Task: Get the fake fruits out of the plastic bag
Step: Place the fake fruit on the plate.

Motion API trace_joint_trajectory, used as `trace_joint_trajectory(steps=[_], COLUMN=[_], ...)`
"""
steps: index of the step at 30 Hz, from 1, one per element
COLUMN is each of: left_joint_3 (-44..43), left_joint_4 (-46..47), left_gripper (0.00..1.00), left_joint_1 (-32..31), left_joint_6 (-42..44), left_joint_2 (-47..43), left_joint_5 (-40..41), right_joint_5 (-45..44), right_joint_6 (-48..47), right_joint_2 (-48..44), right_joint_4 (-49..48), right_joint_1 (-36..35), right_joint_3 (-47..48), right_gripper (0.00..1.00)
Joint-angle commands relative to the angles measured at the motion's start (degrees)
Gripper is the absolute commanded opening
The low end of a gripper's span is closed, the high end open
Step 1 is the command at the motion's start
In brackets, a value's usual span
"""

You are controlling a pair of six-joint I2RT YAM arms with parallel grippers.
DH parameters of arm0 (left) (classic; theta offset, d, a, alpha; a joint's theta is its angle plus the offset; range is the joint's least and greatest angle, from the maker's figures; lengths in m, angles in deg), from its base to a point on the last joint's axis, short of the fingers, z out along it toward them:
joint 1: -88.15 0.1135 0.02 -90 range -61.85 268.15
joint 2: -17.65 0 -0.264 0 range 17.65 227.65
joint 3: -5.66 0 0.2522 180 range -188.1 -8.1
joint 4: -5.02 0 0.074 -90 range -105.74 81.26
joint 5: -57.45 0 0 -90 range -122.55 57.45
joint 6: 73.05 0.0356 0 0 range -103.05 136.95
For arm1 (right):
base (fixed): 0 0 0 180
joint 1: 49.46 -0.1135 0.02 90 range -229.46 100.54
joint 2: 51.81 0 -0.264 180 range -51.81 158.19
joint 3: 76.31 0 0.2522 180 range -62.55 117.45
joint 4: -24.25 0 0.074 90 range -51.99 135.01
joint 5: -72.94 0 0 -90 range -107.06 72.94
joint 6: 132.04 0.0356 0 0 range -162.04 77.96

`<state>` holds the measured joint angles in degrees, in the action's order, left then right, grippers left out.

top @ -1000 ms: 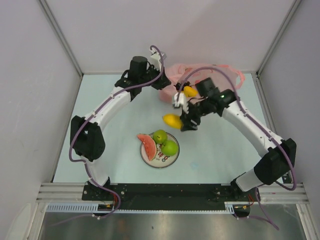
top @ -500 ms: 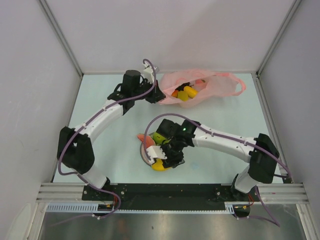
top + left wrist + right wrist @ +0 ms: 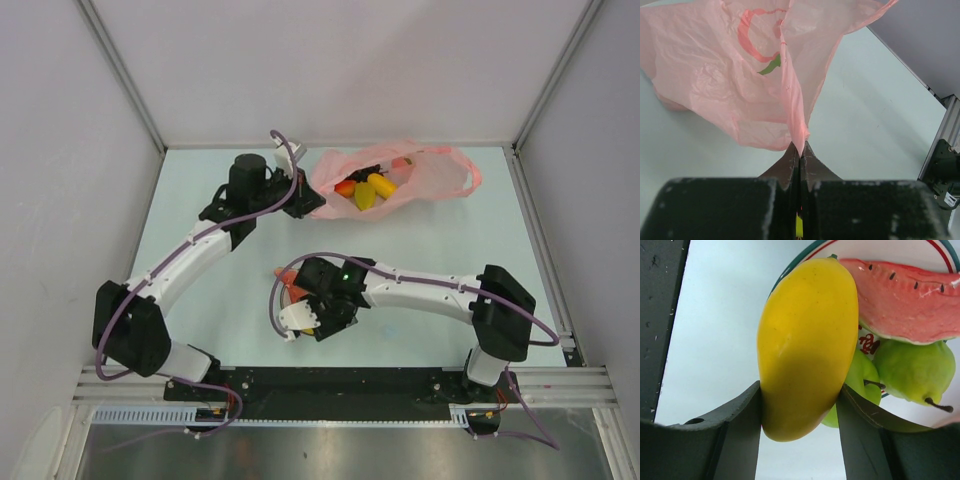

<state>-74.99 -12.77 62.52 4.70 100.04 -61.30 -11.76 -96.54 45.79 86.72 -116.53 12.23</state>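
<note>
Right fingers (image 3: pixel 742 410) are clamped midway on the yellow mango (image 3: pixel 802 340), judged rigid, light, slick; left fingers (image 3: pixel 792 162) are pinched shut on the flimsy plastic bag (image 3: pixel 715 75).

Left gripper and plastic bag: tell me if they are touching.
Touching. The left wrist view shows the left gripper shut on the plastic bag, with a pink fold pinched between its closed fingertips.

No legible text anywhere, red print (image 3: pixel 869 342) on the white plate (image 3: pixel 890 249) mostly covered and unreadable, red-and-green motif (image 3: pixel 760 37) on the pink plastic bag (image 3: pixel 705 95), no letters
</note>
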Motion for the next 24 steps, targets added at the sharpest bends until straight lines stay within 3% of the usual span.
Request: trace_joint_trajectory(steps=[1, 6, 9, 13, 19, 24], left_joint_3=[1.4, 1.4, 1.0, 0.3, -1.0, -1.8], left_joint_4=[2.9, 3.3, 3.5, 3.5, 3.0, 2.4], left_gripper=[0.00, 0.00, 0.00, 0.00, 0.00, 0.00], left_joint_1=[0.4, 0.4, 0.3, 0.1, -0.1, -0.2], left_joint_6=[-1.2, -1.5, -2.1, -2.3, -2.2, -1.9], left_joint_2=[-3.5, -3.2, -2.8, -2.3, -1.1, 0.0], left_joint_5=[-1.2, -1.1, -1.4, -1.4, -1.7, -1.8], right_joint_5=[-3.6, -5.2, -8.1, -11.2, -15.0, -15.8], right_joint_6=[-3.1, -4.9, -4.7, -2.6, -3.2, -3.2], right_joint_2=[0.7, 0.1, -0.2, -1.0, -2.5, -5.0], right_joint_4=[-0.4, 0.7, -0.8, -4.6, -5.6, -4.2], right_joint_1=[-0.7, -1.0, -1.4, -1.7, -1.8, -1.8], right_joint_3=[-0.7, -3.8, -6.2, -7.3, -7.5, -7.4], right_gripper=[0.37, 0.38, 0.45, 0.63, 0.74, 0.76])
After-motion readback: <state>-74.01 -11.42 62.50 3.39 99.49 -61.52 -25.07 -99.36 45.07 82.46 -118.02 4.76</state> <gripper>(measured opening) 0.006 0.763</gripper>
